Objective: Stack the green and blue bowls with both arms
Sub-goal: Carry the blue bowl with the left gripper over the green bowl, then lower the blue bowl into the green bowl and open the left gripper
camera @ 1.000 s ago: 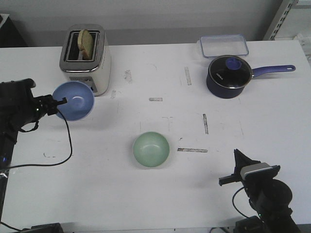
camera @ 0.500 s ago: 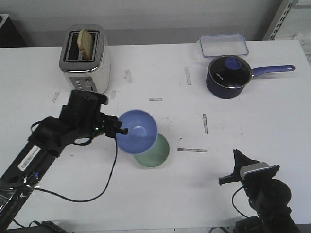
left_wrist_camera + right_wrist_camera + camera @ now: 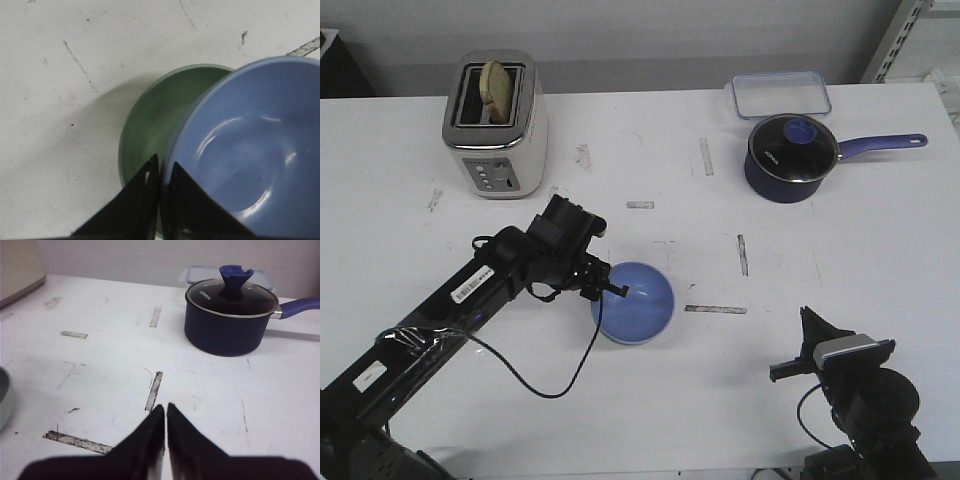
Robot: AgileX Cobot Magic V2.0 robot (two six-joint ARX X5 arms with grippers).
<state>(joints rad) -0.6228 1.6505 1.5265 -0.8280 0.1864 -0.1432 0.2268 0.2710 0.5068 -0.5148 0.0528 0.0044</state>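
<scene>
place: I work in a robot lab set up as a kitchen | signs: scuffed white worktop [image 3: 880, 250] with tape marks | toaster [image 3: 495, 122] upper left | saucepan [image 3: 792, 158] upper right

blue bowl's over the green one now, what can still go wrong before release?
1. In the left wrist view, the blue bowl sits off-centre over the green bowl; dropped now, it may seat tilted.
2. The left gripper pinches only the blue rim; withdrawing could drag both bowls.

Left tool [image 3: 617, 290] clamped, right tool [image 3: 165, 412] closed
</scene>
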